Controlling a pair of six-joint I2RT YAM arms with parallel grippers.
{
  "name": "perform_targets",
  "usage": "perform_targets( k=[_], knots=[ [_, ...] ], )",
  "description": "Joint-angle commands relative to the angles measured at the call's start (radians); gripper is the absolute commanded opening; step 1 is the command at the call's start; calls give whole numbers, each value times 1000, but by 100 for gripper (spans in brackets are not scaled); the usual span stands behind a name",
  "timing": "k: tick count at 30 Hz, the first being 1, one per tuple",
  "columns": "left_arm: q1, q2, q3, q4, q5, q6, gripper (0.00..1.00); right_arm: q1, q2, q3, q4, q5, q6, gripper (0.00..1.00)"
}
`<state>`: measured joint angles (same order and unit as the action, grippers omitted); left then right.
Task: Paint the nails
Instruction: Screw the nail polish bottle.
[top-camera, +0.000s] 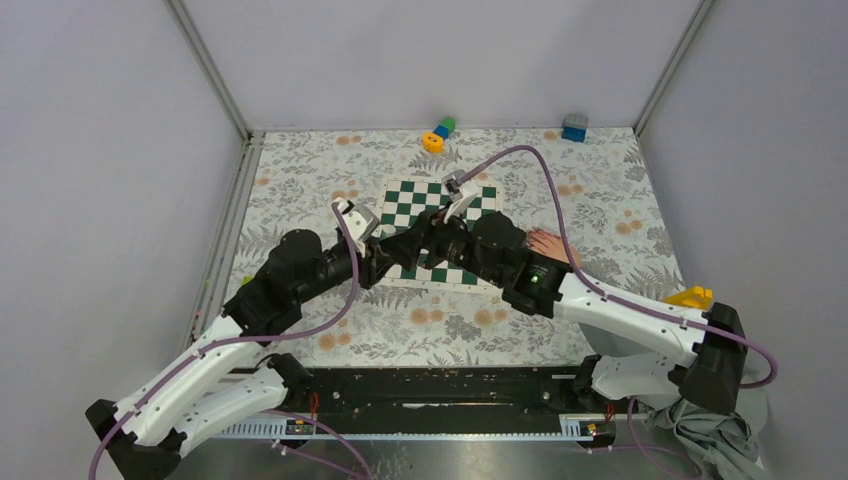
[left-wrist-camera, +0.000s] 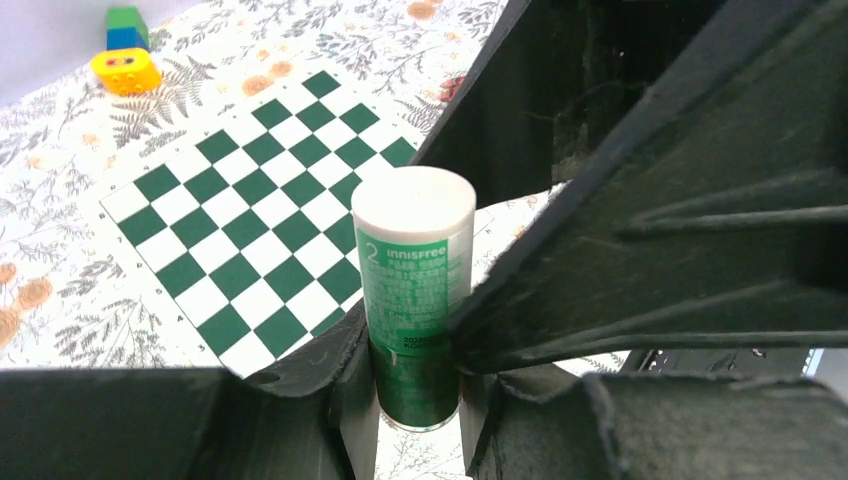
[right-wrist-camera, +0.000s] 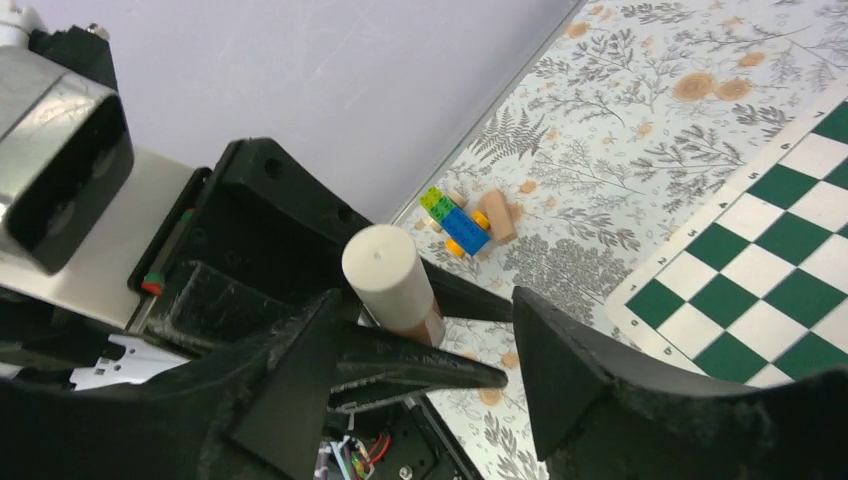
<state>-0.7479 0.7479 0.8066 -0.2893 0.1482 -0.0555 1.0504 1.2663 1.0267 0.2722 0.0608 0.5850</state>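
Note:
My left gripper (top-camera: 395, 251) is shut on a small green bottle (left-wrist-camera: 415, 300) with a white cap (left-wrist-camera: 413, 205), held upright over the left edge of the chessboard (top-camera: 415, 203). The left wrist view shows its jaws (left-wrist-camera: 415, 350) clamped on the bottle's lower body. My right gripper (top-camera: 447, 240) faces it from the right. In the right wrist view it (right-wrist-camera: 425, 300) is open, its fingers apart on either side of the white cap (right-wrist-camera: 383, 268) without touching it. A human hand (top-camera: 553, 244) lies flat behind my right arm, mostly hidden; its nails are too small to make out.
Yellow, blue and green toy blocks (top-camera: 438, 134) and a blue block (top-camera: 574, 127) sit at the back edge. A yellow object (top-camera: 690, 296) lies at the right edge, with grey cloth (top-camera: 715, 430) by the right base. Walls enclose the floral mat.

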Motion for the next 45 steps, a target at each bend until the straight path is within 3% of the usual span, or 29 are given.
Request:
perform_targets(
  k=[1,6,14,16,27,32,41,45],
  knots=[
    [1,-3,6,116,87,47,0,-1,-119,4,-87,54,-45,73],
    [-6,16,17,114,271,79,0,-78,-258,9,-140,-38,-135,80],
    [-19,68,43,136,626,32,0,-163,-362,0,-74,-647,-340,82],
    [-24,85,52,139,689,20,0,-162,-372,-7,-42,-727,-334,82],
    [-40,86,31,297,895,-130,0,-162,-342,-62,79,-830,-233,78],
    [-41,93,25,343,916,-161,0,-161,-326,6,-80,-835,-302,75],
    [-41,98,20,354,915,-171,0,-158,-302,-42,49,-853,-232,72],
    [-40,103,19,358,911,-174,0,-151,-274,-35,56,-853,-235,62]
  ],
)
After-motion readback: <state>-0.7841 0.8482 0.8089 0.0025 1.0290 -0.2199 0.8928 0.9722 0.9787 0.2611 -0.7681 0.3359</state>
